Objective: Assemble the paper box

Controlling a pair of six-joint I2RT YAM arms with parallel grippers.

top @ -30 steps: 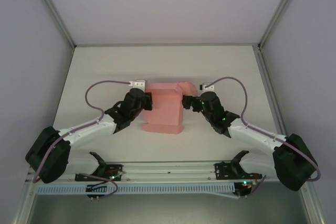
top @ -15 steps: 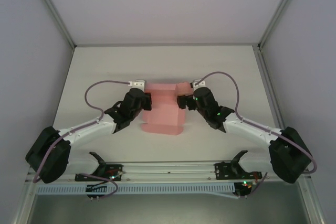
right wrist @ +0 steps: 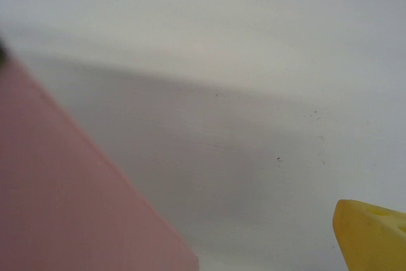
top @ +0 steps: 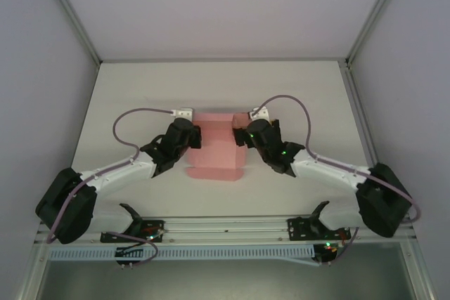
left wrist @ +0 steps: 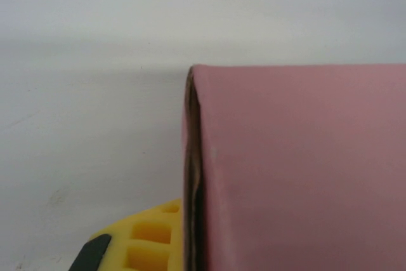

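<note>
**Currently: left clamps the box wall, right stands open at the far-right flap**

Position. The paper box (top: 214, 152) sits mid-table (top: 140, 89), between the two arms and part-folded: a flat panel lies towards the near edge, with raised walls at the far end. Its longer side seems to run near-to-far, though not by much.

Left arm. It reaches in from the near-left, forearm low, wrist angled towards the centre. The left gripper (top: 195, 137) is closed down narrow against the box's left side. In the left wrist view an upright card edge stands directly beside one yellow pad (left wrist: 149, 239); the other pad is hidden behind the card. Judged as a pinch on the left wall.

Right arm. It comes in from the near-right, elbow bent, wrist turned towards the box's far-right corner. The right gripper (top: 239, 134) has its jaws spread wide and holds nothing. In the right wrist view pink card fills the lower left and one yellow fingertip (right wrist: 371, 236) shows at the lower right, with bare table between them.

Key relation. The box lies to the left of the right gripper, with its far-right flap just beside the open jaws. The left is already anchoring the box, so the right is the free hand for that flap. Whether the flap lies between its fingers cannot be told.

Risk. Thin card may buckle if it is pushed off-square.
</note>
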